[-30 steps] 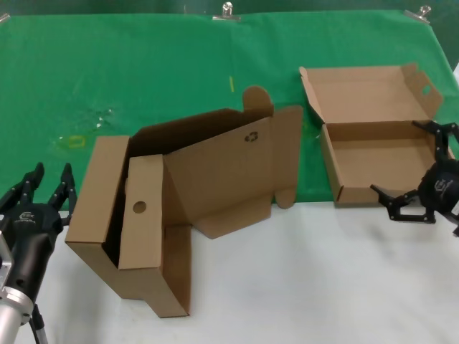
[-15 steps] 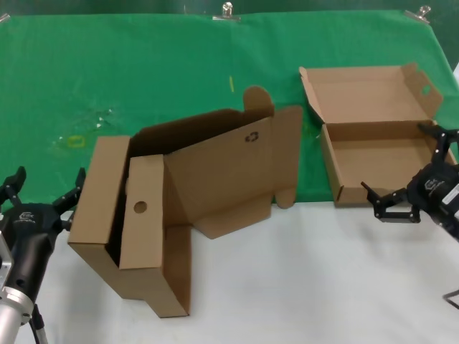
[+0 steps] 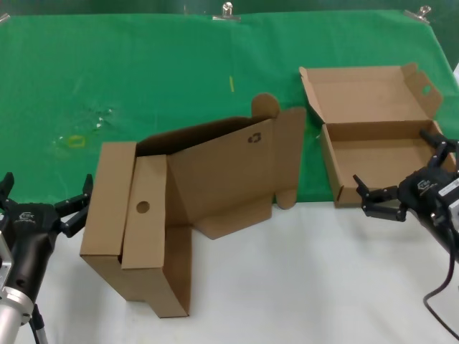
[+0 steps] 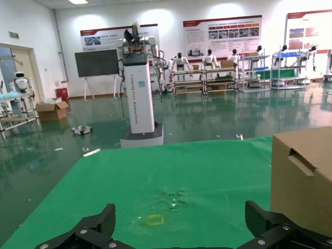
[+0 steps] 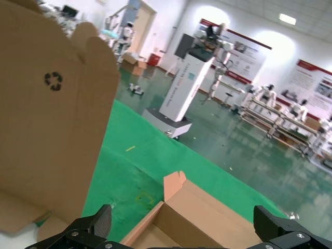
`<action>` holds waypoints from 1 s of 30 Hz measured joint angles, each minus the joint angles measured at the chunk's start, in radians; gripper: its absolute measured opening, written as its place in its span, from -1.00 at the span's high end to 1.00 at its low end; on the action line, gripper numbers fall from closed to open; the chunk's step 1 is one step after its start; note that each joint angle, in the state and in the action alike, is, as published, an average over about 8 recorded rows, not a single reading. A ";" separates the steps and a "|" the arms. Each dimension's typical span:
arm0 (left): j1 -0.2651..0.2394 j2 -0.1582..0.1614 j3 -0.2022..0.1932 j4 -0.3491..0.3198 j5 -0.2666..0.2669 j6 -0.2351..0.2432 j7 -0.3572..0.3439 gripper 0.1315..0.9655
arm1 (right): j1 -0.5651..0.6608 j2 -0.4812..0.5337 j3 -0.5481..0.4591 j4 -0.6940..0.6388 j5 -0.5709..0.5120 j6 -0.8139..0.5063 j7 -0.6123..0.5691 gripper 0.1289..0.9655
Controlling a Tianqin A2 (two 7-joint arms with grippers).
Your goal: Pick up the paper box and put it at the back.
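The paper box is a shallow brown mailer with its hinged lid standing open, at the right on the green cloth. My right gripper is open over the box's front right corner, one finger along the front wall and one above the right side. In the right wrist view the gripper is spread wide and empty above the box's wall. My left gripper is open and empty at the left, beside the slotted boxes; it also shows in the left wrist view.
Two brown cardboard boxes slotted into each other stand in the middle, half on the cloth and half on the white table. They also show in the left wrist view and the right wrist view. Metal clips hold the cloth's back edge.
My left gripper has opened wide. The slotted boxes have shifted slightly right and settled lower. My right gripper has moved left over the paper box's front right corner.
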 joint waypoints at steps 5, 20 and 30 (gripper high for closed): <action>0.000 0.000 0.000 0.000 0.000 0.000 0.000 -0.75 | -0.008 -0.028 -0.010 0.009 -0.004 0.046 0.052 -1.00; 0.000 0.000 0.000 0.000 0.000 0.000 0.000 -0.99 | -0.030 -0.111 -0.040 0.035 -0.018 0.182 0.207 -1.00; 0.000 0.000 0.000 0.000 0.000 0.000 0.000 -1.00 | -0.042 -0.155 -0.055 0.049 -0.025 0.255 0.290 -1.00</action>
